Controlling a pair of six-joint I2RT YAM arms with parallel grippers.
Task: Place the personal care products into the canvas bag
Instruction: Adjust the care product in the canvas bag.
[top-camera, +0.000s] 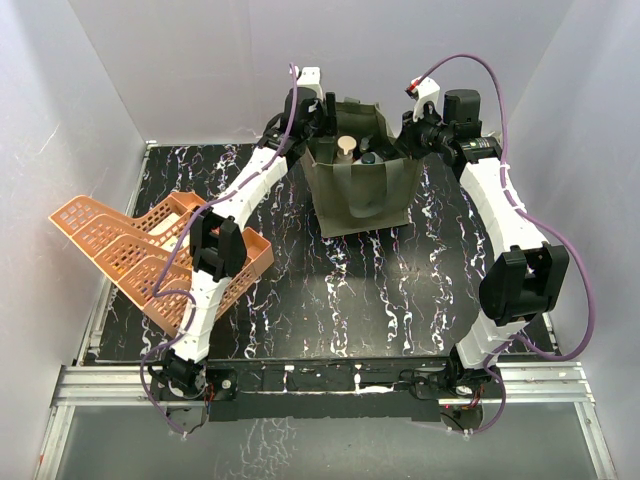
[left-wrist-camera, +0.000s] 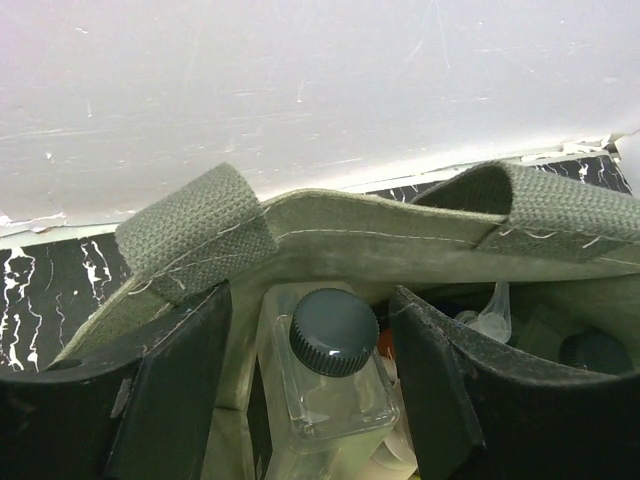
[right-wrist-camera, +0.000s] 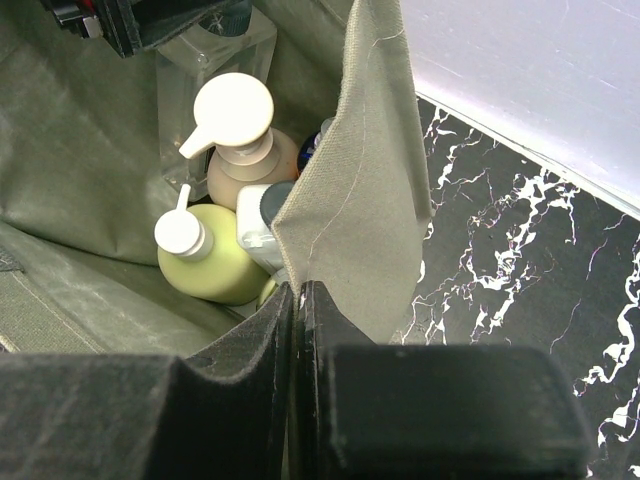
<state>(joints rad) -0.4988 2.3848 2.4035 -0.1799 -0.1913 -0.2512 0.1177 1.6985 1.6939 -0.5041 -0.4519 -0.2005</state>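
Over the far middle of a black, white-veined surface (top-camera: 330, 300), the overhead camera shows an olive-green canvas bag (top-camera: 365, 195) standing upright with its mouth open. Both arms reach to it. The left pincer (top-camera: 316, 128) hangs over the bag's left rim and the right pincer (top-camera: 415, 135) sits at its right rim. The pale top of a tan pump bottle (top-camera: 347, 148) shows inside the bag. Orange lattice baskets (top-camera: 130, 250) lie tilted at the left edge of the surface, well apart from the bag.

On the left wrist camera, the left pincer (left-wrist-camera: 310, 310) is spread inside the bag's mouth. A square clear bottle (left-wrist-camera: 325, 390) with a dark round cap stands between the jaws. A strip of bag lining shows between the bottle and the finger on the view's left. Whether the other finger touches the bottle cannot be told. Two strap handles (left-wrist-camera: 195, 240) fold over the far rim.

On the right wrist camera, the right pincer (right-wrist-camera: 298, 295) is pressed together, pinching the edge of the bag's side wall. Down inside the bag stand the tan pump bottle with its white pump head and, just beside it, a yellow-green pump bottle (right-wrist-camera: 210, 265). A white bottle (right-wrist-camera: 255, 225) with a grey cap is next to the pinched fabric. A sliver of an orange bottle with a blue top (right-wrist-camera: 313, 140) shows behind that fabric. The square clear bottle stands at the back, under the left pincer's black fingers.
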